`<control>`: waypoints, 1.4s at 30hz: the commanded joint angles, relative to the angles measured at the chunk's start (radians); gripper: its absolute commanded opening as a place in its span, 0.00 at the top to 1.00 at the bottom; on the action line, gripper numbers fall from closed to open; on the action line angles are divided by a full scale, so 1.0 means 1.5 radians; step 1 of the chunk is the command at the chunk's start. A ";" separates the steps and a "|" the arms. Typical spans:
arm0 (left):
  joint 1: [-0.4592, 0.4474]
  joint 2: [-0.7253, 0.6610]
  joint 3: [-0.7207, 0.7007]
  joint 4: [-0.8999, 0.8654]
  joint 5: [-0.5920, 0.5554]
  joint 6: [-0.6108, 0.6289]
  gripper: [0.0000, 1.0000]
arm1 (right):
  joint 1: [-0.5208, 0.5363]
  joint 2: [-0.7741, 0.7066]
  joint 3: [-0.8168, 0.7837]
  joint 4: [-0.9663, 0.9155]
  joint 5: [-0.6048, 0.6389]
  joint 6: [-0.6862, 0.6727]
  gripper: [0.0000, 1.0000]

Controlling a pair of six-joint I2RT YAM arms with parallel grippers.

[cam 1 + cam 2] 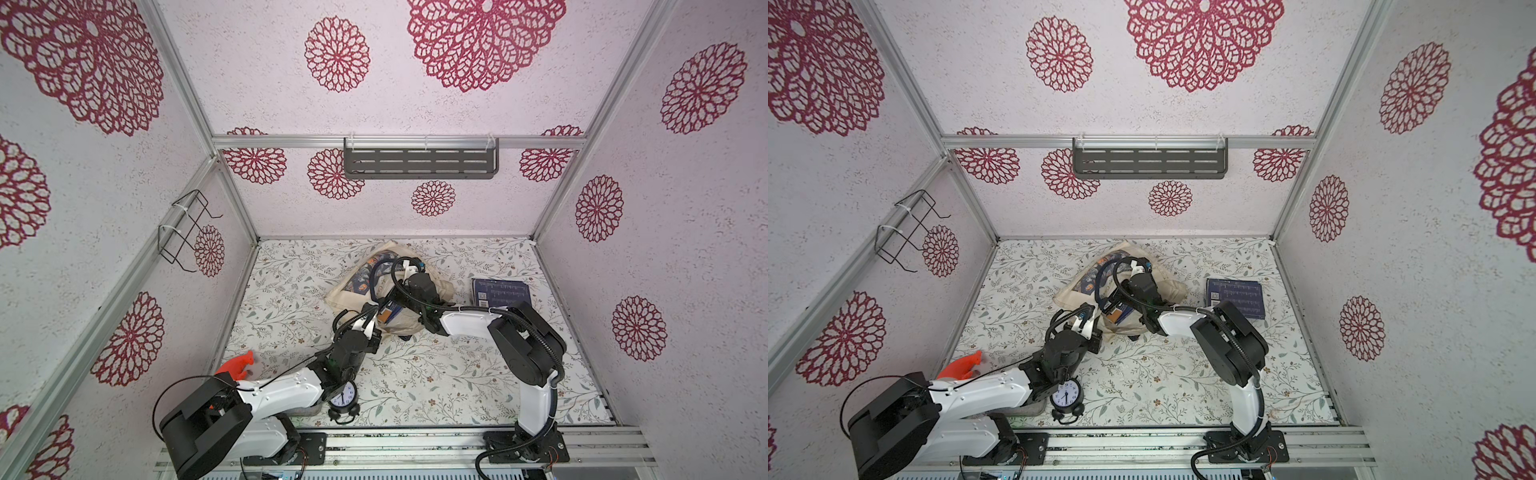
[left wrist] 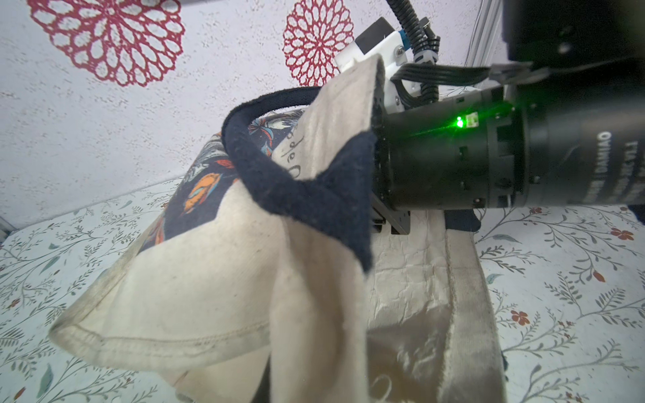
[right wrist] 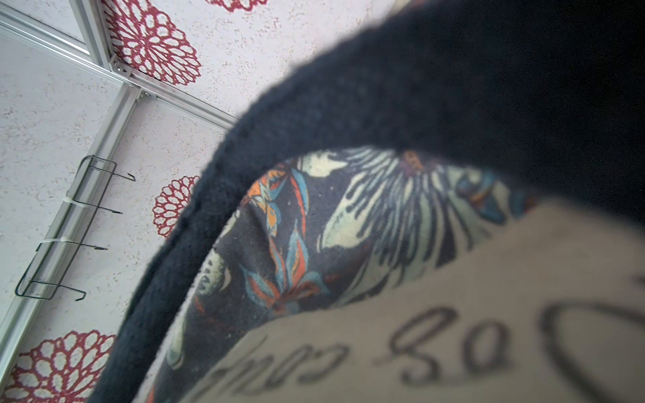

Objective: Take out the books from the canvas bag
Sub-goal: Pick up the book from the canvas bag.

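Observation:
The cream canvas bag (image 1: pixel 353 291) (image 1: pixel 1075 293) lies crumpled mid-table, its dark printed picture facing up. My left gripper (image 1: pixel 379 321) (image 1: pixel 1100 323) is shut on the bag's near rim. In the left wrist view the lifted cloth (image 2: pixel 209 296) and navy handle (image 2: pixel 279 185) cover the jaws. My right gripper (image 1: pixel 392 308) (image 1: pixel 1118 306) is up at the bag's navy handle; in the bag's mouth, navy and orange covers show. Its jaws are hidden; the right wrist view shows only the strap (image 3: pixel 349 104) and print (image 3: pixel 349 226). One navy book (image 1: pixel 503 291) (image 1: pixel 1237 297) lies flat to the right.
A black alarm clock (image 1: pixel 343 399) stands near the front edge beside the left arm. An orange toy (image 1: pixel 239 365) sits at the front left. A grey shelf (image 1: pixel 419 162) hangs on the back wall and a wire rack (image 1: pixel 187 228) on the left wall.

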 commanded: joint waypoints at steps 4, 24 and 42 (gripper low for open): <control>-0.011 -0.001 0.008 0.028 0.018 0.017 1.00 | -0.021 0.024 0.037 0.100 0.008 0.043 0.79; 0.099 -0.022 0.034 -0.086 -0.029 -0.105 1.00 | -0.028 -0.206 -0.211 0.175 0.135 -0.060 1.00; 0.121 0.025 0.072 -0.150 -0.043 -0.146 1.00 | -0.029 -0.464 -0.427 0.184 0.104 -0.140 1.00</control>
